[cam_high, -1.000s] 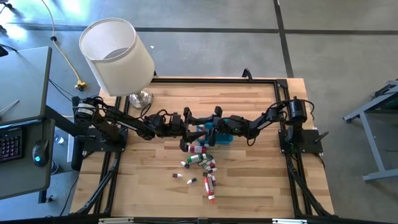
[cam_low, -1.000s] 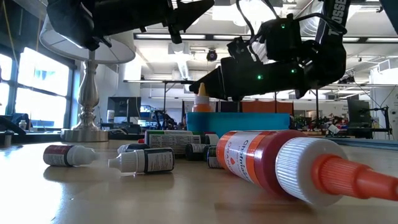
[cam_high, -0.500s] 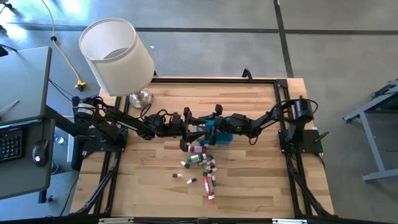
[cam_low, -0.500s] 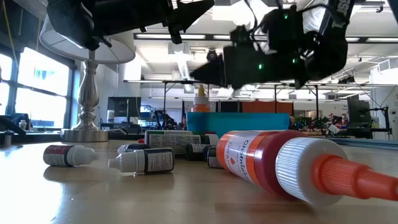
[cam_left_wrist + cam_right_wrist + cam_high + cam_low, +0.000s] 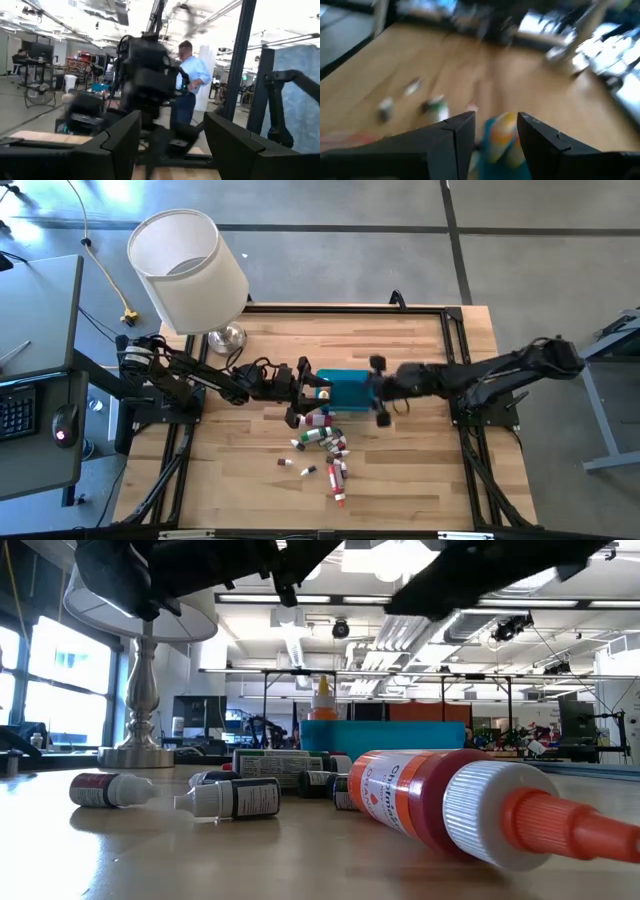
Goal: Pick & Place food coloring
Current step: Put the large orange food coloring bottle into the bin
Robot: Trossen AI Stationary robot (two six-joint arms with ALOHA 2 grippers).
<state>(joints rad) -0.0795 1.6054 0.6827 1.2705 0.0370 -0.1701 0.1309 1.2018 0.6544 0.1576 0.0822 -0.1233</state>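
Note:
Several small food coloring bottles lie on their sides on the wooden table, near the middle; a large red one lies closest in the low view. A yellow-orange bottle stands upright in the teal bin. My left gripper hovers open at the bin's left end, above the table. My right gripper hangs open just right of the bin, raised, with the yellow-orange bottle ahead of its fingers and apart from them.
A table lamp with a white shade stands at the far left corner, its base on the wood. The near half of the table around the loose bottles is bare wood. A person stands in the room beyond the table.
My right gripper has risen and drawn back toward the table's right edge, away from the bin, tipping closer to level. The yellow-orange bottle stays upright in the bin. The loose bottles have kept their places.

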